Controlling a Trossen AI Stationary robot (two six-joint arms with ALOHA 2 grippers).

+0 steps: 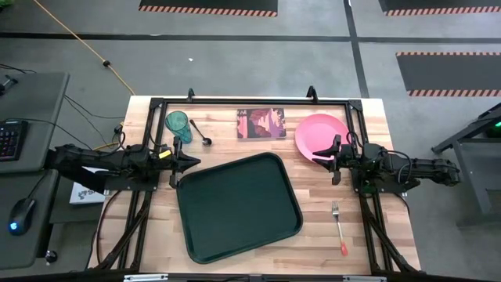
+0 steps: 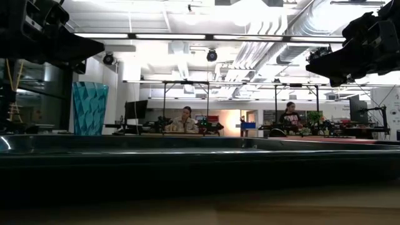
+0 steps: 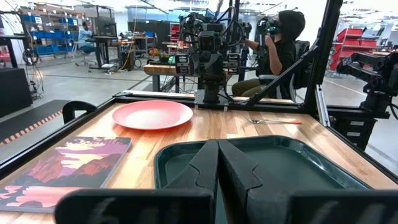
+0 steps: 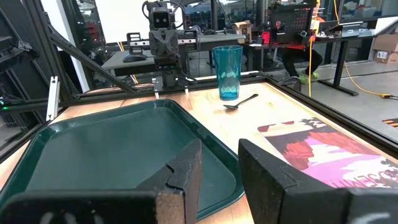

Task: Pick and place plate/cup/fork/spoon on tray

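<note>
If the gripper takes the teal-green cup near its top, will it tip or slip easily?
The translucent teal-green cup stands upright, tall and narrow, so a push near its rim would probably tip it. Its walls look faceted but glossy, so it may slip. It appears empty and thin, likely light. The small dark metal spoon lies close beside it.

A dark-red and pink oblong picture (image 1: 261, 124) lies flat at the upper middle of the wooden bench (image 1: 376, 243). Left of the bench, a keyboard (image 1: 8, 139) and a mouse (image 1: 22, 211) sit on a grey desk (image 1: 31, 94). A yellow cable (image 1: 78, 39) crosses the floor (image 1: 235, 55) at upper left. People (image 2: 185, 120) sit at far workstations in the low view
</note>
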